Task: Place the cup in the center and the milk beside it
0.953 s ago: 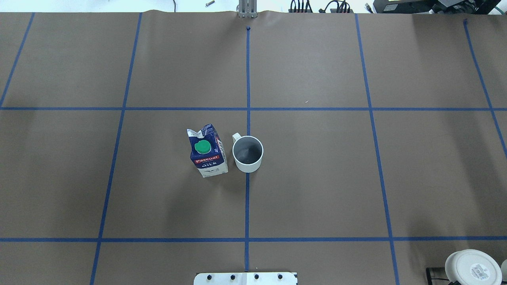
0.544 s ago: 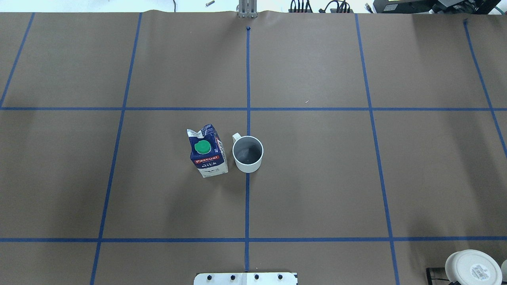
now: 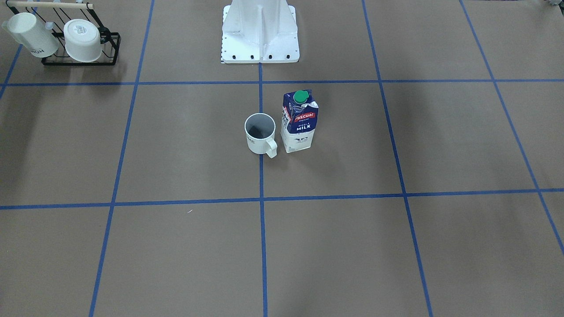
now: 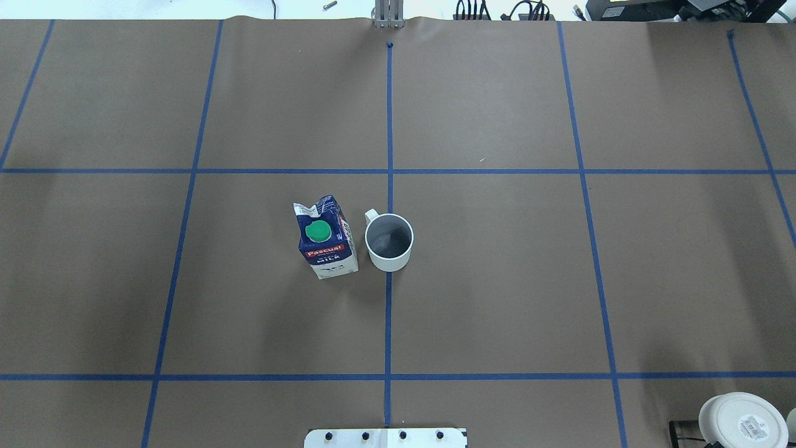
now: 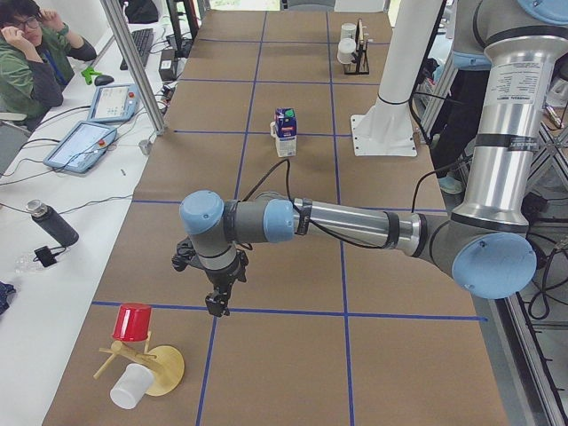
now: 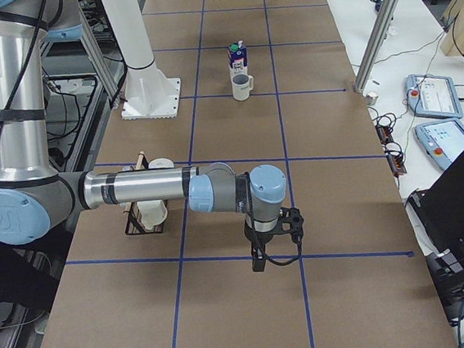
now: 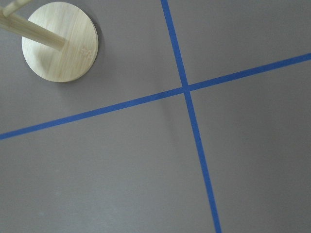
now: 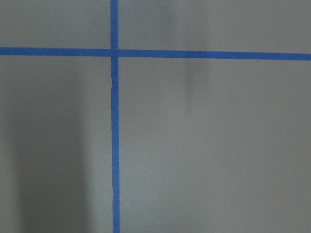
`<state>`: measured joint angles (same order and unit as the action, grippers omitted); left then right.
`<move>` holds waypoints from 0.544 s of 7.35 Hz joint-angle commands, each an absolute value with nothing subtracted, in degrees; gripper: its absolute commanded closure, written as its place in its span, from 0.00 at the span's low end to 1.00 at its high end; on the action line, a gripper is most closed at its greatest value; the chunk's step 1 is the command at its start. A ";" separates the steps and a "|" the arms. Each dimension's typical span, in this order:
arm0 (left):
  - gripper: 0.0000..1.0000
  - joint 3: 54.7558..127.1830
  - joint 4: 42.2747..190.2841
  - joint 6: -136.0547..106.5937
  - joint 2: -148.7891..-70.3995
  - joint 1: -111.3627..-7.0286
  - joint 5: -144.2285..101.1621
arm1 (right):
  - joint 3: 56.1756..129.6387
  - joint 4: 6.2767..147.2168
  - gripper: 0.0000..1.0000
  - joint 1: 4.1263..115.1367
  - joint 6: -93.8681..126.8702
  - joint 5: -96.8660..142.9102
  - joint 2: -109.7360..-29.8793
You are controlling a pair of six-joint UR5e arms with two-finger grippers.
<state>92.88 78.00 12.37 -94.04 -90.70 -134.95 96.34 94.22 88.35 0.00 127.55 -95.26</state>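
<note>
The cup [image 4: 388, 244], a white mug with a grey inside, stands upright on the crosswise tape line in the center [image 4: 472, 249] of the brown tabletop. Its handle points away from the robot base. The milk [image 4: 326, 239], a blue and white carton with a green cap, stands upright close beside the cup on the robot's left, a narrow gap between them. The front-facing view shows the cup [image 3: 260, 138] and milk [image 3: 299, 123] the same way. My left gripper [image 5: 216, 306] and right gripper [image 6: 258, 262] hang over tape crossings at opposite table ends, far from both. I cannot tell their state.
A black rack [image 3: 79, 39] with white cups sits by the robot base [image 3: 260, 31] on the right arm's side. A wooden stand [image 5: 146, 368] with a red cup [image 5: 133, 321] stands at the left end. A person [image 5: 35, 53] sits at a side desk.
</note>
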 commanded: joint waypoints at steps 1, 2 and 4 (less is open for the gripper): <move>0.02 94.04 78.31 11.86 -93.95 -90.62 -135.53 | 96.50 93.87 0.00 88.33 0.00 127.62 -95.36; 0.02 94.13 80.22 11.87 -93.87 -90.62 -135.53 | 96.59 93.87 0.00 88.33 0.00 127.62 -95.36; 0.02 94.04 81.03 11.87 -93.43 -90.62 -135.53 | 96.50 93.87 0.00 88.33 0.00 127.62 -95.45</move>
